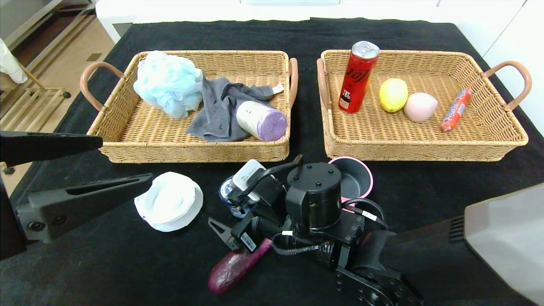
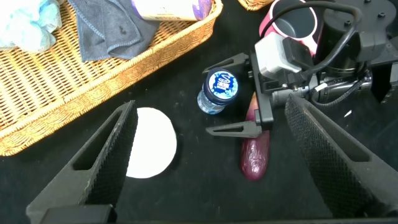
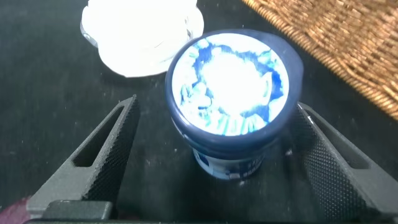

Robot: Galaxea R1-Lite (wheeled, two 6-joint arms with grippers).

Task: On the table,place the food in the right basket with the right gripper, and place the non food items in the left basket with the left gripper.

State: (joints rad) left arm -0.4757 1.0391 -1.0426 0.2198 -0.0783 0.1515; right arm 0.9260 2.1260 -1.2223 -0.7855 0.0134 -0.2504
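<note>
Two baskets stood side by side across the upper half of the head view. The left basket held a bath sponge, a cloth and a roll. The right basket held a can, a lemon, a peach and a sausage. Below them, a lid lay at lower left, a jar at centre, a cup to its right, and an eggplant near the bottom edge.
</note>
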